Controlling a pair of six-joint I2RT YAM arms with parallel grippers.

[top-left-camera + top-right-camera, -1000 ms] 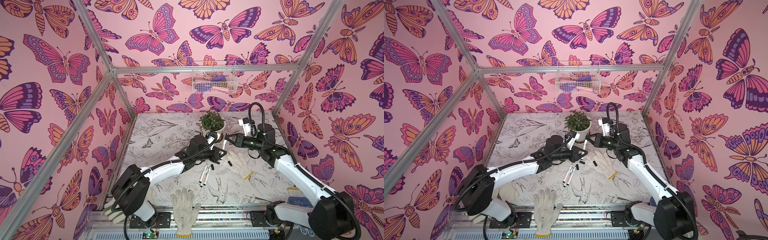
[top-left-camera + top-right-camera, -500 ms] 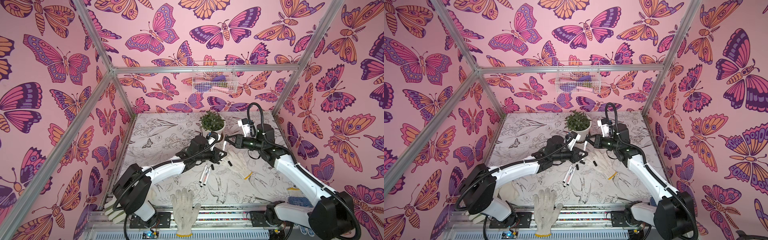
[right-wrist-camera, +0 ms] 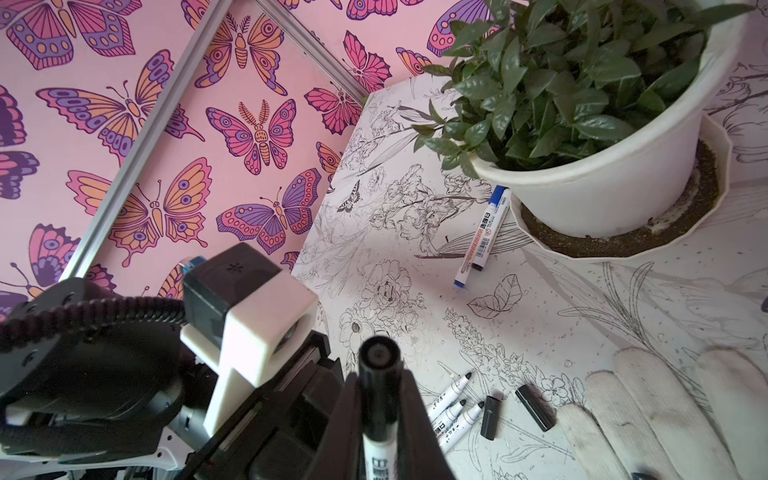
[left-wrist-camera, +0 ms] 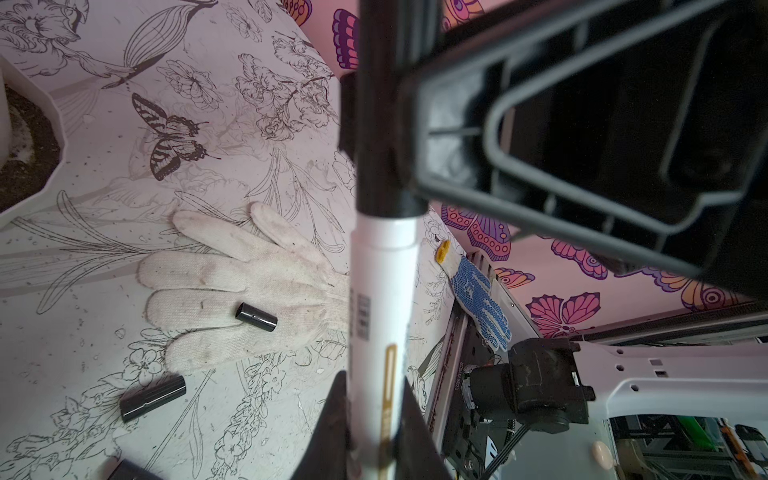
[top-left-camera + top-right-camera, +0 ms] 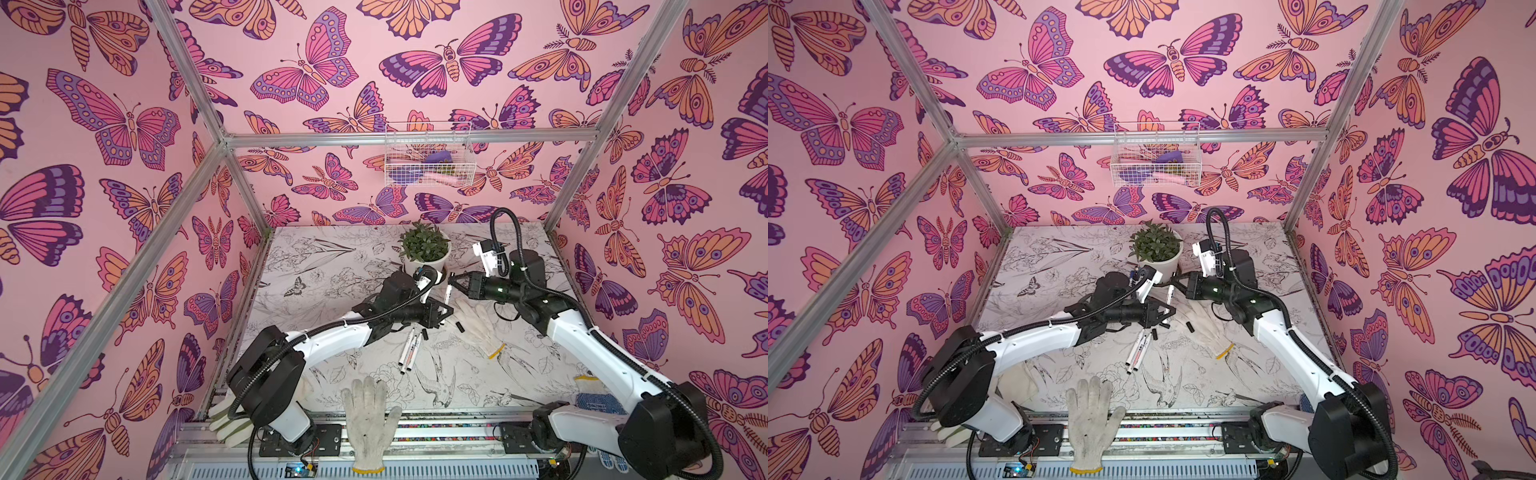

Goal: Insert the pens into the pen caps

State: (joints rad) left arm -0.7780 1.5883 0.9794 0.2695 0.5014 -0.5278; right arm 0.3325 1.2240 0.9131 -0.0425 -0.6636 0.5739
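Note:
One white pen (image 4: 382, 311) hangs above the table between both grippers. My left gripper (image 4: 374, 399) is shut on its white barrel. A black pen cap (image 3: 380, 370) sits over the far end of that pen, and my right gripper (image 3: 380, 390) is shut on this cap. The pen's tip is hidden inside it. In both top views the left gripper (image 5: 445, 309) and right gripper (image 5: 453, 279) meet in front of the plant. Three uncapped pens (image 5: 409, 351) lie side by side below. Loose black caps (image 3: 490, 417) (image 3: 536, 407) lie beside them, one cap (image 4: 256, 317) on a glove.
A white potted plant (image 5: 426, 249) stands just behind the grippers, with two pens (image 3: 484, 235) lying against its saucer. A white glove (image 5: 478, 322) lies to the right of the pens, another glove (image 5: 370, 419) at the front edge. A wire basket (image 5: 428, 156) hangs on the back wall.

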